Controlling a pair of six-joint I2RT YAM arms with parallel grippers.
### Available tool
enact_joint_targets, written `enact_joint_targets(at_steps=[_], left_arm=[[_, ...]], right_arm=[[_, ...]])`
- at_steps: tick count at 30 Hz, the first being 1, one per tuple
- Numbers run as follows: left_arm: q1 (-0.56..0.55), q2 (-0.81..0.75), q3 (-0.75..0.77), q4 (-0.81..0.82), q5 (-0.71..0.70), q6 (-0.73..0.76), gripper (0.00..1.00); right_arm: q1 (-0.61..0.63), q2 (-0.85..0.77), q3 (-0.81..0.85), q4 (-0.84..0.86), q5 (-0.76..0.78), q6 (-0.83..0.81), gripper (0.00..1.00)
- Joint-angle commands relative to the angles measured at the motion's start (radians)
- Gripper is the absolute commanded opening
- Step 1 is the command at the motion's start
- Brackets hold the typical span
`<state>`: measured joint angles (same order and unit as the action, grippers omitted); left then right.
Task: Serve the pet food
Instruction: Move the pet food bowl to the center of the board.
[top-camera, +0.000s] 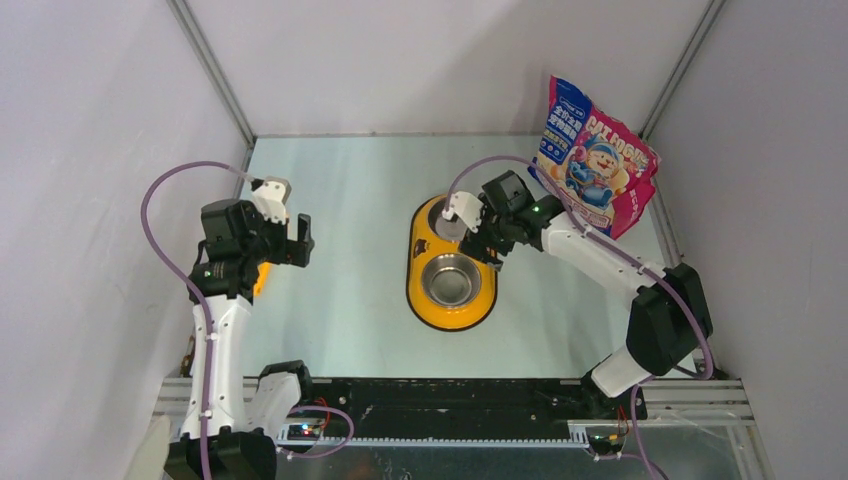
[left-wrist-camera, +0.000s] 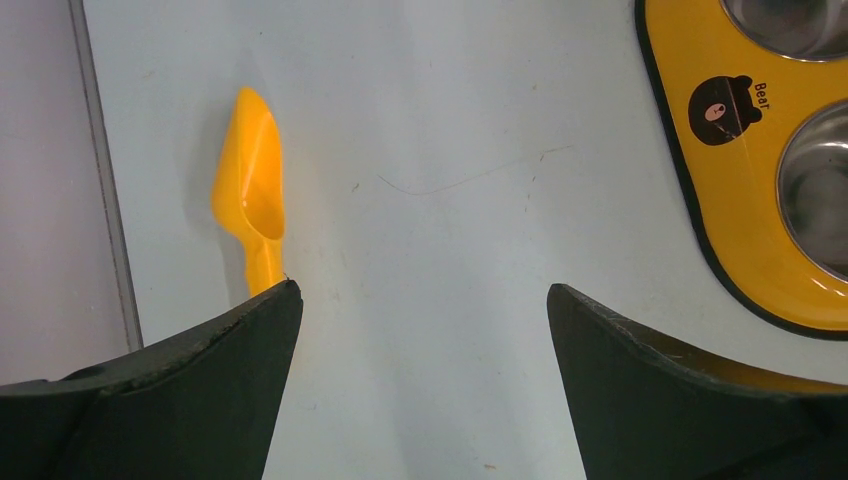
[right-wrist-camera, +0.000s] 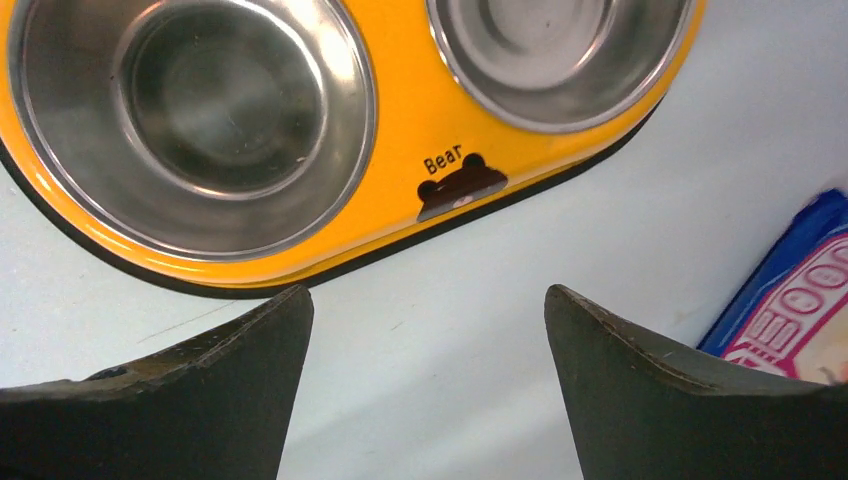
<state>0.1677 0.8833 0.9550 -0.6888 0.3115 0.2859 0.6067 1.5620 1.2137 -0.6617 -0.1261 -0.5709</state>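
Your left gripper (left-wrist-camera: 420, 300) hangs over the pale table (top-camera: 350, 300) with its fingers spread wide, holding nothing. Your right gripper (right-wrist-camera: 428, 300) is spread wide too and holds nothing. It hangs by the far end of the yellow feeder (top-camera: 450, 315), which sits in the middle of the table with two shiny bowls (right-wrist-camera: 190, 110). The pet food pouch (top-camera: 592, 160) stands in the far right corner, by the wall. The orange scoop (left-wrist-camera: 250, 190) lies flat near your left gripper, well apart from the feeder.
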Motion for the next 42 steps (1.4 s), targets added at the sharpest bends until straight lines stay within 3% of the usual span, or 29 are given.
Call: enact_joint_targets(at_steps=[1, 15, 27, 36, 42], left_arm=[[-0.002, -0.006, -0.014, 0.040, 0.030, -0.004, 1.00], [-0.003, 0.000, -0.017, 0.041, 0.046, -0.004, 1.00], [-0.004, 0.003, -0.021, 0.046, 0.050, -0.004, 0.98], [-0.003, 0.010, -0.020, 0.047, 0.063, -0.003, 0.98], [-0.003, 0.003, -0.020, 0.044, 0.057, -0.003, 0.98]], right_arm=[[0.015, 0.044, 0.076, 0.000, 0.009, -0.094, 0.89], [0.100, 0.368, 0.254, 0.023, 0.043, -0.056, 0.87], [0.105, 0.614, 0.581, -0.072, -0.002, 0.168, 0.72], [0.111, 0.638, 0.606, -0.063, 0.053, 0.165, 0.76], [0.097, 0.786, 0.879, -0.150, 0.084, 0.334, 0.75]])
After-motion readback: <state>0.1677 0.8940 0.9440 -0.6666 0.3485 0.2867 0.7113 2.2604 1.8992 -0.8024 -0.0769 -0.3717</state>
